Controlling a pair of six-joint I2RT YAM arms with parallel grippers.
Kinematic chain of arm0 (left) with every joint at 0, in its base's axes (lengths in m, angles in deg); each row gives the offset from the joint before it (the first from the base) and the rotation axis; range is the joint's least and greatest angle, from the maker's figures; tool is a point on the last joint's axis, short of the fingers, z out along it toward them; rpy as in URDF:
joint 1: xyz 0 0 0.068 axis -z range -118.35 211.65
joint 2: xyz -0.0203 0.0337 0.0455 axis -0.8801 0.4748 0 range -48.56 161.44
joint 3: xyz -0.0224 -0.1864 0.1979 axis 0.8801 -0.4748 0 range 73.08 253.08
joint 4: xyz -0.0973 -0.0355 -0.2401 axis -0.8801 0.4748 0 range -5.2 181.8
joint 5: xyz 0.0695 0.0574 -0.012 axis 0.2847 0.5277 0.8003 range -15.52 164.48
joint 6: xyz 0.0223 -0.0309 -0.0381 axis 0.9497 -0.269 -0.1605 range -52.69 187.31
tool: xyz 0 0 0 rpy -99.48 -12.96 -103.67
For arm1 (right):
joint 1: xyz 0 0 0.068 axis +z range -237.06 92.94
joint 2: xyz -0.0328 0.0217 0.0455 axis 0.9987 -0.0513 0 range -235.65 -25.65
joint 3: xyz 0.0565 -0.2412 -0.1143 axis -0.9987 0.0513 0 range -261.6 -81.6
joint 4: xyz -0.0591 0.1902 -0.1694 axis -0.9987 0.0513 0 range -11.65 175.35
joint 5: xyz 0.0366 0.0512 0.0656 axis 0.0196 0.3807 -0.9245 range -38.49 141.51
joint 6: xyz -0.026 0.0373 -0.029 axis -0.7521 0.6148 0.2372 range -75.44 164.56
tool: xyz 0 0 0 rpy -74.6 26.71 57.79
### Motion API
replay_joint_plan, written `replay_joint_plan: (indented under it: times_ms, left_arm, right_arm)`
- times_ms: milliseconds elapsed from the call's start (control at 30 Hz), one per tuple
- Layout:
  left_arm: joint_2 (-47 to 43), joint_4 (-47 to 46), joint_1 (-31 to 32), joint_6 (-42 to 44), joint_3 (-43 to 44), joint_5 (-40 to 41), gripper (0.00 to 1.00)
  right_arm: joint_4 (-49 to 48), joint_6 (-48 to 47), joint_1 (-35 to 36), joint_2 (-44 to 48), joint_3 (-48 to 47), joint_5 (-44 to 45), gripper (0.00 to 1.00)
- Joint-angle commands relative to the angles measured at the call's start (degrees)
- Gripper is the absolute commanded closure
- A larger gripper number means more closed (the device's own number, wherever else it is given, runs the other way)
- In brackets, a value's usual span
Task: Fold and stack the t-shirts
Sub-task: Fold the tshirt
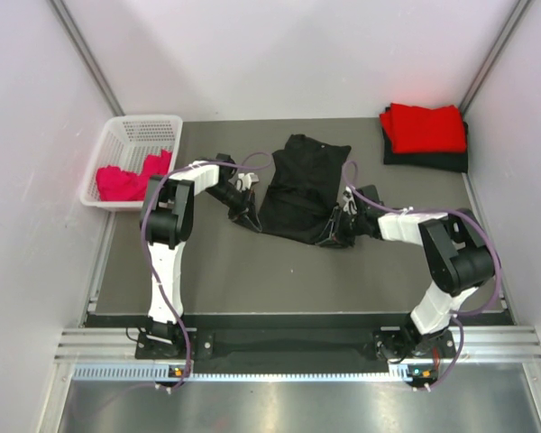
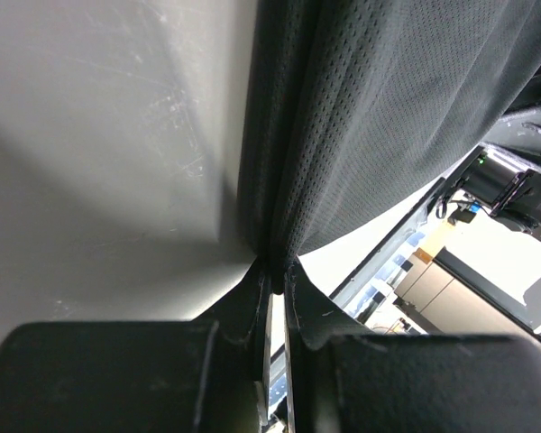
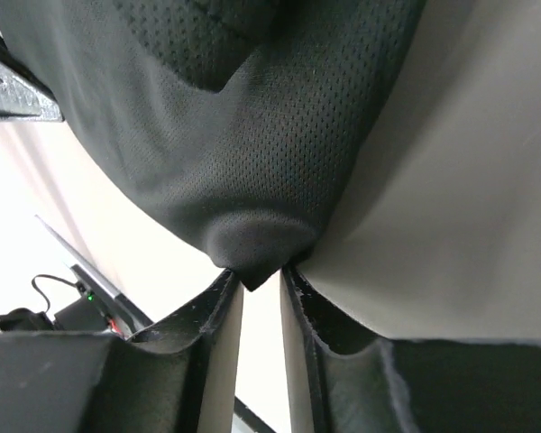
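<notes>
A black t-shirt (image 1: 302,185) lies partly gathered in the middle of the dark mat. My left gripper (image 1: 246,213) is shut on its near left edge; the left wrist view shows black mesh cloth (image 2: 379,117) pinched between the near-closed jaws (image 2: 278,268). My right gripper (image 1: 335,231) is closing on its near right corner; the right wrist view shows a cloth tip (image 3: 252,244) between the fingertips (image 3: 257,278). A folded red t-shirt (image 1: 424,126) sits on a folded black one (image 1: 428,161) at the back right. A pink-red t-shirt (image 1: 131,179) lies in the basket.
The white lattice basket (image 1: 144,129) stands at the back left, beside the mat's edge. White walls enclose the table on three sides. A metal rail runs along the near edge by the arm bases (image 1: 279,347).
</notes>
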Motion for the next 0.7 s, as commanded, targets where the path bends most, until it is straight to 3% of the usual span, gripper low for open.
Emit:
replay_joint_plan:
  times_ms: [0, 67, 667]
  left_arm:
    - [-0.88, -0.94, 0.19, 0.29, -0.05, -0.48, 1.00]
    - [-1.15, -0.85, 0.19, 0.29, -0.05, -1.00, 1.00]
    - [-16.79, -2.78, 1.51, -3.49, 1.01, -6.63, 1.00]
  right_arm:
    - [-1.18, -1.04, 0.08, -1.32, -1.92, 2.85, 0.79]
    - [-0.75, -1.83, 0.08, -1.23, -2.09, 2.40, 0.99]
    - [14.89, -13.52, -7.92, 16.08, -9.47, -3.49, 1.00]
